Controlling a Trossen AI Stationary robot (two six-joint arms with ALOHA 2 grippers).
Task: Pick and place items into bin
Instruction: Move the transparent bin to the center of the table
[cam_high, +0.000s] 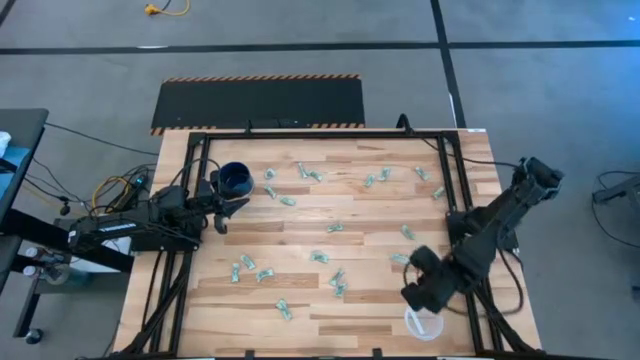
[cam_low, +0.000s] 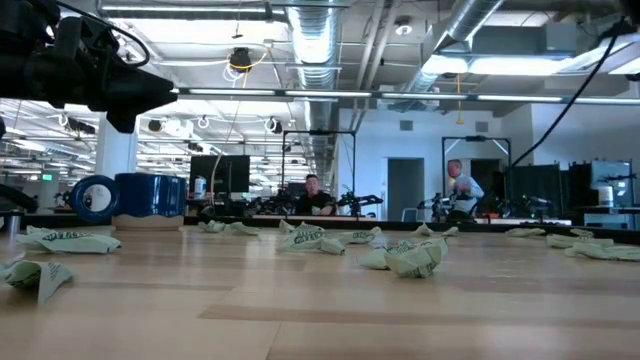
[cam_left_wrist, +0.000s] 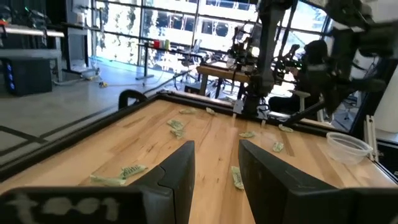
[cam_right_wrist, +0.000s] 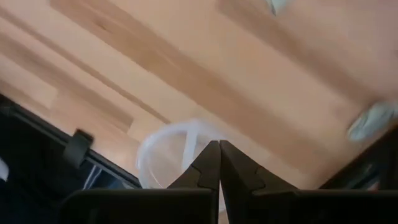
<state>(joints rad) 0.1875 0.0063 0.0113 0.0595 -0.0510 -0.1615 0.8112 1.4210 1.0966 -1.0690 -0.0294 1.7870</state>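
Several small green-and-white wrapped items (cam_high: 321, 257) lie scattered flat on the wooden table, and they also show in the low view (cam_low: 410, 257). The bin, a small clear cup (cam_high: 424, 324), stands upright near the table's near right corner. My right gripper (cam_high: 420, 290) hangs just above the cup (cam_right_wrist: 163, 154), pointing down, with its fingers shut and nothing visible between them. My left gripper (cam_left_wrist: 214, 168) waits at the table's left side beside a blue mug, pointing level across the table. It is open and empty.
A dark blue mug (cam_high: 236, 178) stands at the far left. Black frame rails (cam_high: 452, 170) run along the table's sides and far edge. The cup also shows from the left wrist (cam_left_wrist: 348, 147). People (cam_low: 315, 195) are in the room behind the table.
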